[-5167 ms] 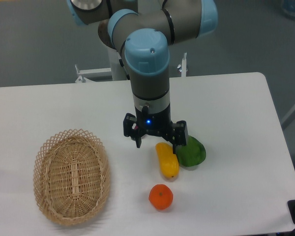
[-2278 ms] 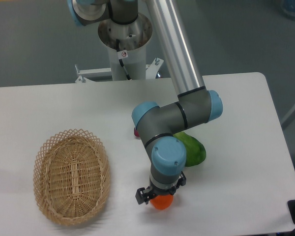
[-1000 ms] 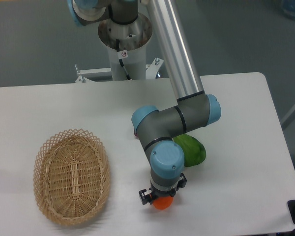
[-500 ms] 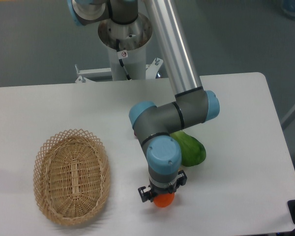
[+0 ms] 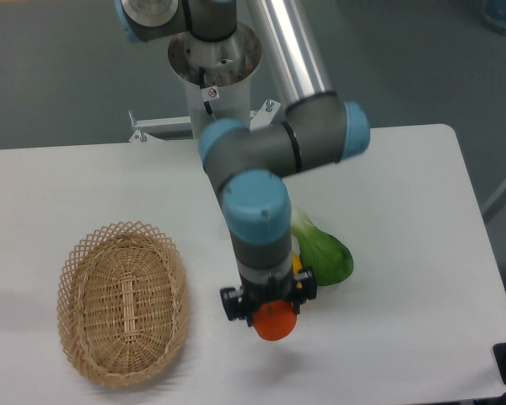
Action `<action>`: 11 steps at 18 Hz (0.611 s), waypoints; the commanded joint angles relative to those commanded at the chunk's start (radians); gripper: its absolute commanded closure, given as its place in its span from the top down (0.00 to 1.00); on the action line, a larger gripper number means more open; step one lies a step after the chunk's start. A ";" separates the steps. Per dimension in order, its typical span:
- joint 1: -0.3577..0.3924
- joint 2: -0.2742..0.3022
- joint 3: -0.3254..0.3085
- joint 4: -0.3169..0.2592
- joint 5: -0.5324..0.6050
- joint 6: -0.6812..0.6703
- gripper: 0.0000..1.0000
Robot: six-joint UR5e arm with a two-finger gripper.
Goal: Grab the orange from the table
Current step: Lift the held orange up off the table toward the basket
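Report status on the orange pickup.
Gripper shut on the orange. Orange looks lifted off the table. Green vegetable just behind; basket to the side, nothing blocking.

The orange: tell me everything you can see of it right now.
The orange is a small, round, bright-orange fruit with a smooth, slightly glossy skin. Only its lower part shows; the top is hidden under the tool, whose dark fingers sit on either side and appear closed on it. A faint shadow on the table just below it suggests it is lifted clear, though contact cannot be ruled out. It hangs between the basket and the green vegetable, touching neither.
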State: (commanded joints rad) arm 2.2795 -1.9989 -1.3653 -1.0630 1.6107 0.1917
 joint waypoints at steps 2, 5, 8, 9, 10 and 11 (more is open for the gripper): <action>-0.023 0.043 0.017 0.005 -0.008 0.023 0.82; -0.060 0.066 0.031 0.008 -0.011 0.095 0.82; -0.098 0.077 0.032 0.015 -0.011 0.178 0.82; -0.100 0.086 0.031 0.015 -0.011 0.184 0.82; -0.101 0.098 0.023 0.018 -0.012 0.187 0.82; -0.103 0.104 0.023 0.018 -0.015 0.204 0.82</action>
State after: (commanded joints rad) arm 2.1767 -1.8945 -1.3422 -1.0446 1.5954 0.3956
